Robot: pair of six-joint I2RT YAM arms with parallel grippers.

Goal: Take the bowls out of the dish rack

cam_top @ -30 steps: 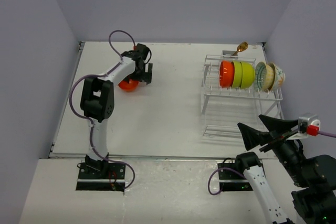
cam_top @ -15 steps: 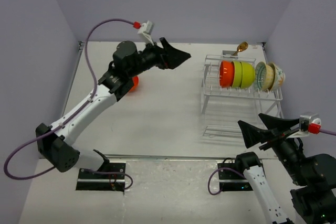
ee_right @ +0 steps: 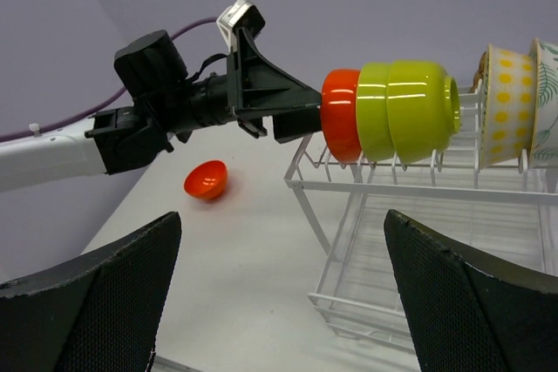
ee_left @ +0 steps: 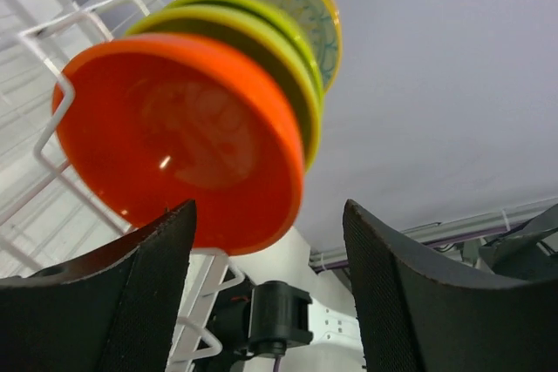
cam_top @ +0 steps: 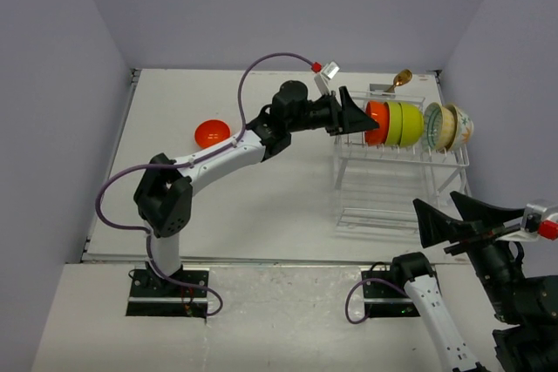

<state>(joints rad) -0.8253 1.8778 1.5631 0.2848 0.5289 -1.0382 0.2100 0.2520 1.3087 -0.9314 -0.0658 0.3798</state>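
The white dish rack (cam_top: pixel 403 161) stands at the right of the table with bowls on edge in its top tier: an orange-red bowl (cam_top: pixel 376 122), two lime-green bowls (cam_top: pixel 403 124) and patterned bowls (cam_top: pixel 446 127). My left gripper (cam_top: pixel 357 118) is open at the rack's left end. In the left wrist view the orange-red bowl (ee_left: pixel 183 137) is left of centre, its lower rim just ahead of the spread fingers (ee_left: pixel 131 302). Another orange-red bowl (cam_top: pixel 212 133) sits on the table at the left. My right gripper (cam_top: pixel 433 199) hangs open and empty near the rack's front right.
A gold spoon (cam_top: pixel 401 78) stands in the cutlery holder at the rack's back. The rack's lower tier (ee_right: pixel 410 302) shows only bare wire. Purple walls close in the table on three sides. The left arm stretches across the table's middle.
My left arm has swung from the orange-red bowl on the table over to the rack's left end, and its jaws have narrowed somewhat. The right gripper has shifted slightly right.
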